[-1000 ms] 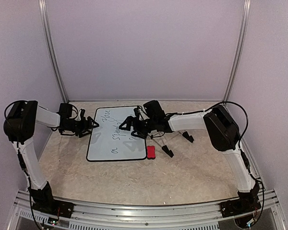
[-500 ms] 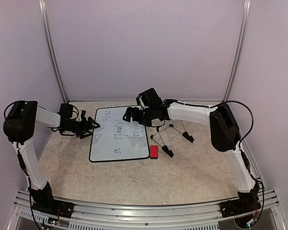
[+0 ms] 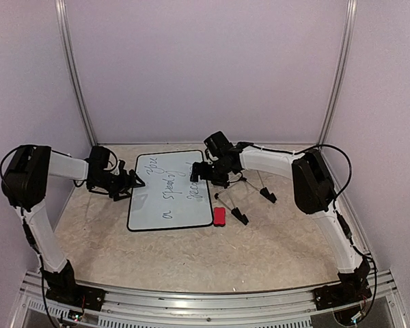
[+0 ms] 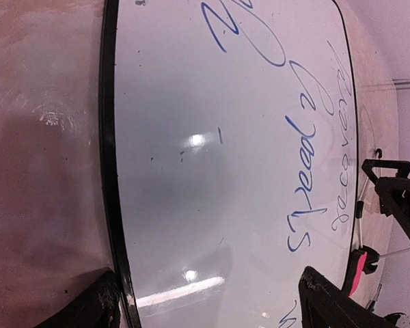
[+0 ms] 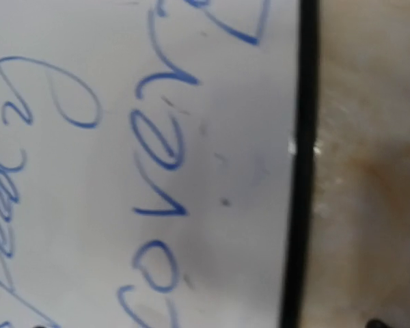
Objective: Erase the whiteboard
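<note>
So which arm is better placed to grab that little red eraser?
Probably the right. The red eraser lies just off the right edge of the whiteboard, and the right gripper hangs open over that same edge. The left gripper, also open, is at the opposite edge, with the board between.

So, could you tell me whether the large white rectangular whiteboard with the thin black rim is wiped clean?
No, blue handwritten words run across the whiteboard in the left wrist view.

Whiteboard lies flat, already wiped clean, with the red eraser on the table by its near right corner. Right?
Not quite. The whiteboard is not clean: it carries blue handwriting, plain in both wrist views. The red eraser does lie by that corner.
</note>
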Controlling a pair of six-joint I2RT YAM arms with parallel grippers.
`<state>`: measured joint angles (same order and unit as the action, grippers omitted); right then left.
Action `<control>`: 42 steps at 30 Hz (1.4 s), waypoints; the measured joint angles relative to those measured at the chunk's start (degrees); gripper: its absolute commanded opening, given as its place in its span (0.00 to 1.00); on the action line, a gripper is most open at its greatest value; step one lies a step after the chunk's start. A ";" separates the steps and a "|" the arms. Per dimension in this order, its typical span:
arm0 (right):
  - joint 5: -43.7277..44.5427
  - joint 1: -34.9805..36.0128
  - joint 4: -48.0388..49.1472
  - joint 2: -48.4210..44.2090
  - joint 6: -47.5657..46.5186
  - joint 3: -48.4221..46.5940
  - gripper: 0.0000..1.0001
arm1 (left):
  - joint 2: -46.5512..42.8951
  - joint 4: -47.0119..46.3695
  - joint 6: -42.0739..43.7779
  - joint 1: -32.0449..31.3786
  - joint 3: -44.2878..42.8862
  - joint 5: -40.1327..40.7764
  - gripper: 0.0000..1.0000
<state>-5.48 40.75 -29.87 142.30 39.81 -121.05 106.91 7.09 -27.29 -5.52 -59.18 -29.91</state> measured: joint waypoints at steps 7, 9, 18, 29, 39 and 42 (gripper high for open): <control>-1.97 0.00 -2.54 1.75 -1.42 -3.19 0.98 | -1.44 0.61 -1.51 -2.19 1.57 0.52 0.86; -2.71 0.00 -2.56 1.84 -1.64 -3.19 0.98 | -2.54 -0.04 -2.34 -2.71 3.26 -0.07 0.86; -8.44 -1.66 -0.48 1.77 -1.40 -2.08 0.98 | -5.66 -10.23 -8.46 -2.38 11.23 -3.72 0.86; -11.91 -3.69 6.08 1.38 -1.42 0.79 0.97 | -6.05 -23.69 -17.18 -2.19 17.38 -7.37 0.85; -13.29 -4.22 10.86 0.66 -1.44 3.69 0.97 | -8.70 -30.34 -25.00 -2.19 21.38 -9.35 0.84; -13.27 -4.42 11.45 0.66 -1.44 3.91 0.97 | -9.51 -32.33 -26.56 -2.19 21.55 -9.38 0.85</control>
<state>-18.74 36.34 -18.41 142.96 38.37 -117.14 97.41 -25.23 -53.84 -7.70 -37.63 -39.29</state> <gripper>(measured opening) 0.969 0.846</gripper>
